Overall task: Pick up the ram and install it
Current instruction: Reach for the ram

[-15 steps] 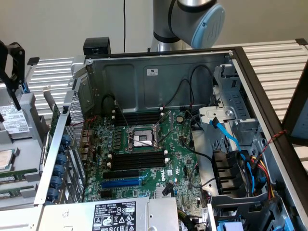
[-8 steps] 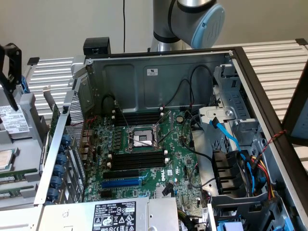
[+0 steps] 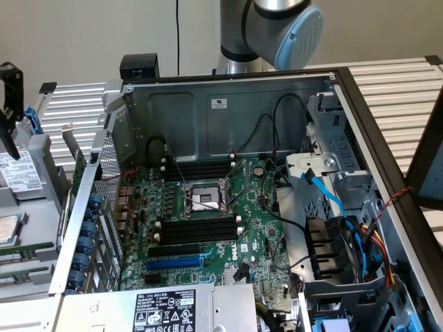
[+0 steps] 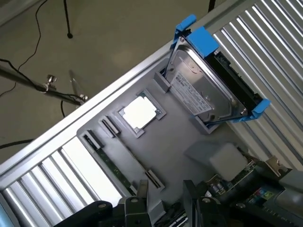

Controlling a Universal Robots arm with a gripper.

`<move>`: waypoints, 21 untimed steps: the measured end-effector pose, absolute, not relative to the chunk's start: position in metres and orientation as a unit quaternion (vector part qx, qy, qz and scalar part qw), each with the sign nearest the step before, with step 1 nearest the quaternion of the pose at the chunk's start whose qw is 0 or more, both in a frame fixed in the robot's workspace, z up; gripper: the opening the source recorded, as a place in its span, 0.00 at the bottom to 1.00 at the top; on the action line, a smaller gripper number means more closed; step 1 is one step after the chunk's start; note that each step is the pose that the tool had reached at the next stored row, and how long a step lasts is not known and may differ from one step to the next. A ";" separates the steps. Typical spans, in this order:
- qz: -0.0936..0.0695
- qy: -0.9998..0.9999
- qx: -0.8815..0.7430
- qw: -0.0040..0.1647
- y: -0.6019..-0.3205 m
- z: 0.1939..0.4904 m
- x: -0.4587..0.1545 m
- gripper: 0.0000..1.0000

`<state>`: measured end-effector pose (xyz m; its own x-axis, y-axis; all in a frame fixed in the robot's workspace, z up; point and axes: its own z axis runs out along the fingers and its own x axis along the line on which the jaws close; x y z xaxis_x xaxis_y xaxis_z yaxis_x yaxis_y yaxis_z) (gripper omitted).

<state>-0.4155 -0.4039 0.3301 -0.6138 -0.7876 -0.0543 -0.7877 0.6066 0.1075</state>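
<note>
We see a green mobo (image 3: 149, 207) w/ black slots (image 3: 197, 232), one blue slot (image 3: 173, 263); light-blue cap (image 3: 299, 36) on grey arm (image 3: 239, 34); silver HDD (image 4: 203, 90) in blue bracket (image 4: 201, 35); grey tray (image 4: 175, 146); dark-green ram (image 4: 111, 165); ribbed silver tabletop (image 4: 270, 42).

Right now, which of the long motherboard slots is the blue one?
The blue slot is the long one closest to the labelled power supply. The memory slots flanking the CPU socket are all black.
</note>
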 end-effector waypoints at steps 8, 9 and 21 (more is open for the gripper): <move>0.067 0.872 -0.485 0.001 -0.404 0.328 -0.421 0.42; 0.067 0.868 -0.492 0.000 -0.404 0.328 -0.421 0.42; 0.057 0.849 -0.525 -0.006 -0.404 0.327 -0.432 0.42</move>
